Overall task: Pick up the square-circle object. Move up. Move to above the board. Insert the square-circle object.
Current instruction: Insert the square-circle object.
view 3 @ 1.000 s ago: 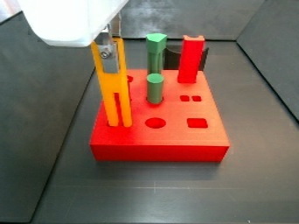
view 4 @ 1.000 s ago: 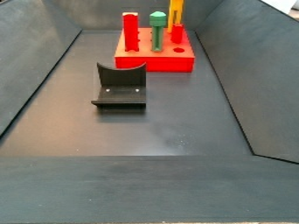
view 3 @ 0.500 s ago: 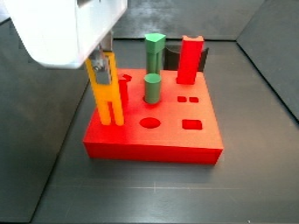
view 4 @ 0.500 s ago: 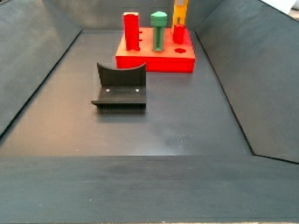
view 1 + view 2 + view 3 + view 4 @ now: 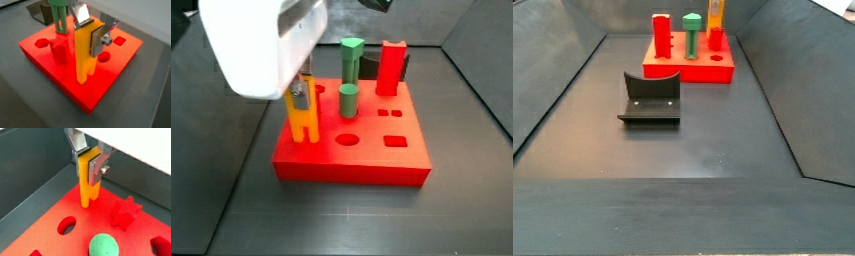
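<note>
The square-circle object [image 5: 302, 118] is a long yellow-orange bar that stands upright. Its forked lower end is down in the board [image 5: 372, 160], a flat red block with shaped holes, near the board's left edge. My gripper [image 5: 301, 88] is shut on the bar's upper part, under the white wrist body. In both wrist views the silver fingers [image 5: 101, 38] [image 5: 99, 163] clamp the bar [image 5: 85, 55] [image 5: 87, 185] from both sides, over the board [image 5: 47, 62] [image 5: 87, 230]. In a side view the bar [image 5: 715, 14] rises at the board's far corner [image 5: 700, 71].
Two green cylinder pegs [image 5: 349, 60] [image 5: 346, 102] and a red post [image 5: 389, 68] stand in the board, close to the bar. The dark fixture [image 5: 649, 100] stands on the grey floor in front of the board. Grey tray walls enclose the floor.
My gripper has come down with the bar in it. The bar stands lower and its end has sunk into the board.
</note>
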You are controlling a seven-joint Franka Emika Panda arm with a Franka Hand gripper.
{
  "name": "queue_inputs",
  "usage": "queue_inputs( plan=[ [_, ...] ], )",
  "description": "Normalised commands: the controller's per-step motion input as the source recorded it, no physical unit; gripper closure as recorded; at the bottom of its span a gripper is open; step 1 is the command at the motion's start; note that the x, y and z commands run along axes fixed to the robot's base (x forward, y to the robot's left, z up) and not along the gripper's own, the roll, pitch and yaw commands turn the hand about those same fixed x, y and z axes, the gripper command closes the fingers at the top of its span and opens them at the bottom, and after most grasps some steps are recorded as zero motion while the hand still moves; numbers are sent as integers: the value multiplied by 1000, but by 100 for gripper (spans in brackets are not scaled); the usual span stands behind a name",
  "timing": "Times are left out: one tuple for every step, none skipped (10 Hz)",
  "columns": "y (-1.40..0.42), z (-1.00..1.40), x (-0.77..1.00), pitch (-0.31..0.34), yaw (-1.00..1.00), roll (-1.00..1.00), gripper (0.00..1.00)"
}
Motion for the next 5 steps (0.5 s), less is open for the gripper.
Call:
queue_inputs(
  plan=[
    [0, -403, 274, -131, -74, 84, 100],
    [0, -54, 0, -64, -17, 0, 100],
    [0, 0, -51, 0, 0, 0, 100],
    [34, 0, 0, 0, -9, 0, 100],
    [0, 0, 0, 0, 0, 0, 100]
  ],
)
